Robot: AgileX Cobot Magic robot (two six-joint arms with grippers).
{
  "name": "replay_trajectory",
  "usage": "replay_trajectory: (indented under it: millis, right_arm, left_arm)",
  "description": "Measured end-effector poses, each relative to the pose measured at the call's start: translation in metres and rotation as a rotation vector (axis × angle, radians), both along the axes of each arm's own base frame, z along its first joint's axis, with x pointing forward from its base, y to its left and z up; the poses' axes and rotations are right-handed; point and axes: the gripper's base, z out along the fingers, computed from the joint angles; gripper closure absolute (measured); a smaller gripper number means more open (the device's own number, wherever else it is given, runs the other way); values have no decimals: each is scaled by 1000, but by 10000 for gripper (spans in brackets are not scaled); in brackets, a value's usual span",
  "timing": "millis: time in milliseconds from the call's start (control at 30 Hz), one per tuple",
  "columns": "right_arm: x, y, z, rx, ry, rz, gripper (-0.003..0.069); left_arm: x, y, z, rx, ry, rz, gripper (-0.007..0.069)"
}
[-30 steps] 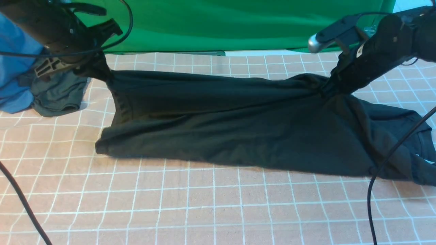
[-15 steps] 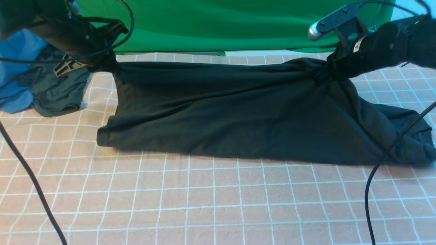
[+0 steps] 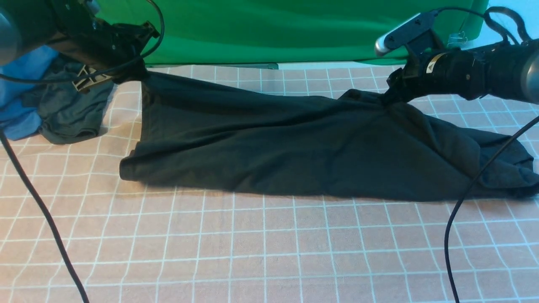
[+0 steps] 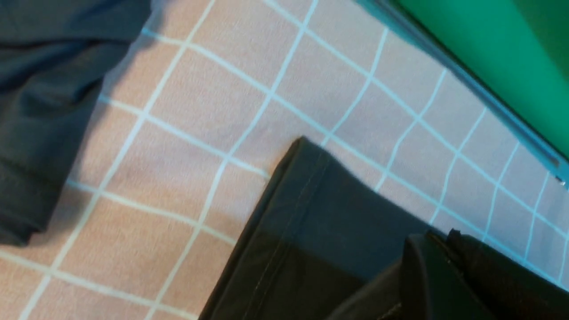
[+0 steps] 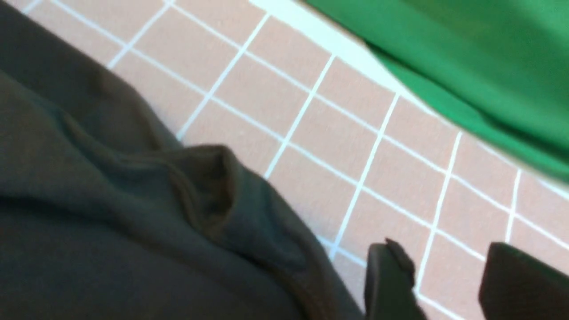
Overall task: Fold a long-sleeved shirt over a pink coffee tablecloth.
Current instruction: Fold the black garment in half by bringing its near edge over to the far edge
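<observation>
The black long-sleeved shirt (image 3: 294,155) lies stretched sideways across the pink coffee tablecloth (image 3: 269,244). My left gripper (image 3: 137,75) is shut on the shirt's far left corner and holds it slightly off the cloth. In the left wrist view the stitched hem (image 4: 311,209) runs into the shut left gripper (image 4: 444,249). My right gripper (image 3: 389,94) hovers at the shirt's far right edge. In the right wrist view the right gripper (image 5: 449,271) stands open over bare tablecloth (image 5: 338,133), with the shirt's bunched edge (image 5: 213,195) beside it.
A plain green cloth (image 3: 273,29) hangs along the far edge. A dark grey-green garment (image 3: 71,113) and a blue garment (image 3: 17,105) lie at the far left. Black cables (image 3: 42,210) (image 3: 463,202) hang across both front corners.
Both arms carried the shirt's far edge away from me. The right gripper has opened and let go, and that side of the shirt is sinking towards the cloth.
</observation>
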Motion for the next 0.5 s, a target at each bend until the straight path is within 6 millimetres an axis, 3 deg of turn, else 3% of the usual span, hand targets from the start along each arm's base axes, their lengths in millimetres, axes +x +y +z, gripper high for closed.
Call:
replay_trajectory:
  millis: [133,300,500]
  right_arm:
    - [-10,-2,26,43,31,-42,366]
    - [-22,4,41,52,86,-49,594]
    - [-30,14,35,49,181,-38,622]
  left_arm:
    - [1,0,0,1,-12,2,595]
    - [4,1,0,9,-45,8,595]
    - [11,4,-7,46,-84,7,595]
